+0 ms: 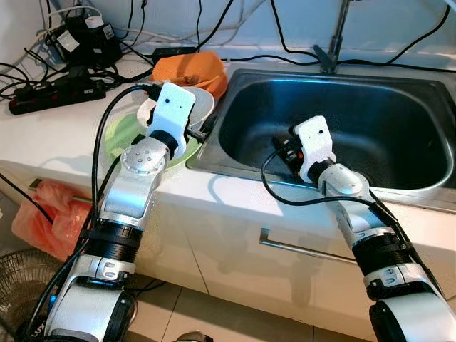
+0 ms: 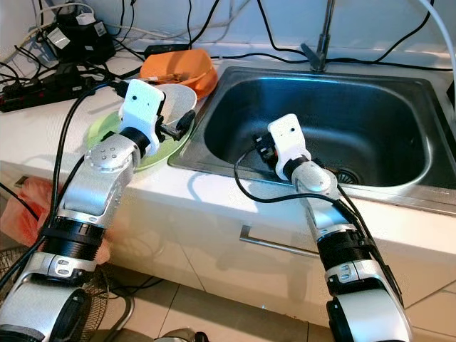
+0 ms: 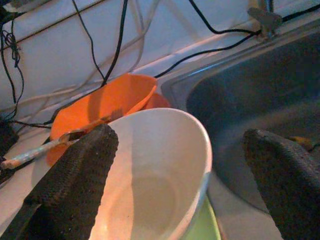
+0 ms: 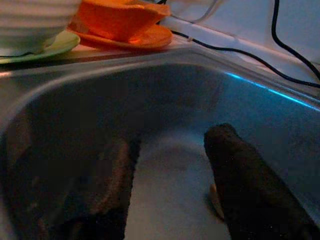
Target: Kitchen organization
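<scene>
Reaching out from the near edge of the white counter point(image 1: 214, 196), both silver arms work around the stainless steel sink basin point(image 1: 399, 107), which serves as the landmark. Just left of the sink's left rim, the left gripper point(image 3: 182, 165) hovers over a white ceramic bowl point(image 3: 155, 175), its two black fingers point(image 3: 75, 175) spread wide with one at the bowl's far-left rim and the other out past the rim on the sink side; nothing is gripped. That bowl sits on a pale green round plate point(image 2: 96, 128) beside the sink's left edge. Inside the basin, near its front-left wall, the right gripper point(image 4: 170, 180) hangs low with its fingers parted and empty; a small pale scrap lies by one fingertip, too dim to identify. Farther back, beyond the bowl and touching the sink's rear-left corner, rests an orange plastic bowl point(image 1: 192, 70) with a utensil handle across it. To the left of that, a black power strip point(image 1: 57, 91) and tangled cables lie on the counter. My judgement: a one-sided pinch could tip the white bowl or slide it off the slick plate into the sink, and water splashing near the cables is a hazard.
</scene>
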{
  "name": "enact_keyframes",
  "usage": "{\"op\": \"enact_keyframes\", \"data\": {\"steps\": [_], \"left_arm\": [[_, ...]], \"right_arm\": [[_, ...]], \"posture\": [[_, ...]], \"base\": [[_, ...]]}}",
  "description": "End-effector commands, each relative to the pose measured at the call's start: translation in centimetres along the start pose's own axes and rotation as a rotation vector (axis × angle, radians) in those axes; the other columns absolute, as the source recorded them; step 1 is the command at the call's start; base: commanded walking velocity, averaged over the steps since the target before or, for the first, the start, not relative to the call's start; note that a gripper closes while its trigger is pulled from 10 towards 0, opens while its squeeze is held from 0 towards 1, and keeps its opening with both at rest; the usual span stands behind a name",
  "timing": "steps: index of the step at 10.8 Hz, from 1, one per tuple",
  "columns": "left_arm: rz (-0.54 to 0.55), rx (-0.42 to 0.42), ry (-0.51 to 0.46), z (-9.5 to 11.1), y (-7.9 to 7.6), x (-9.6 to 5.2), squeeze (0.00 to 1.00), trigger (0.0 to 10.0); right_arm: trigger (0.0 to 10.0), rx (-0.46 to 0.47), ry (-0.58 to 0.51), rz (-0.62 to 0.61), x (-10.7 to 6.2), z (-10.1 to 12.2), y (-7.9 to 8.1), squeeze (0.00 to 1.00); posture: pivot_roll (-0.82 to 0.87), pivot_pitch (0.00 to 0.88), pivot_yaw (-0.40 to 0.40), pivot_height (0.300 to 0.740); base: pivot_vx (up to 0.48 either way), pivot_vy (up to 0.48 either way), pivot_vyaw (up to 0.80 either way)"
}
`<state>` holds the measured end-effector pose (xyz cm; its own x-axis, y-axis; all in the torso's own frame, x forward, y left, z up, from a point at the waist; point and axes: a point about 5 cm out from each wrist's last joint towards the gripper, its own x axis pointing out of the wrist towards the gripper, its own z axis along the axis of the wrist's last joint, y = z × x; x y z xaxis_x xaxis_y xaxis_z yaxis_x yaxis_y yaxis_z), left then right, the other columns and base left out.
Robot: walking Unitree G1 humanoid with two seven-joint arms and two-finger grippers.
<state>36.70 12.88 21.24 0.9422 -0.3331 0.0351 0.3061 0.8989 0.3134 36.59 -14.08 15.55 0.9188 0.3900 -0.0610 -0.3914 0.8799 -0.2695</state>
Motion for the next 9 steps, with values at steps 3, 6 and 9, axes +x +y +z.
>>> {"op": "enact_keyframes", "data": {"steps": [3, 6, 9], "left_arm": [[0.007, 0.006, 0.008, 0.19, 0.39, 0.14, 1.0, 10.0], [0.007, 0.006, 0.008, 0.19, 0.39, 0.14, 1.0, 10.0], [0.007, 0.006, 0.008, 0.19, 0.39, 0.14, 1.0, 10.0]], "right_arm": [[10.0, -0.016, 0.0, 0.009, 0.06, 0.25, 0.14, 1.0], [10.0, -0.016, 0.0, 0.009, 0.06, 0.25, 0.14, 1.0], [10.0, -0.016, 0.0, 0.009, 0.06, 0.25, 0.14, 1.0]], "posture": [[0.1, 0.025, 0.108, 0.74], [0.1, 0.025, 0.108, 0.74], [0.1, 0.025, 0.108, 0.74]], "base": [[0.0, 0.0, 0.0], [0.0, 0.0, 0.0], [0.0, 0.0, 0.0]]}}
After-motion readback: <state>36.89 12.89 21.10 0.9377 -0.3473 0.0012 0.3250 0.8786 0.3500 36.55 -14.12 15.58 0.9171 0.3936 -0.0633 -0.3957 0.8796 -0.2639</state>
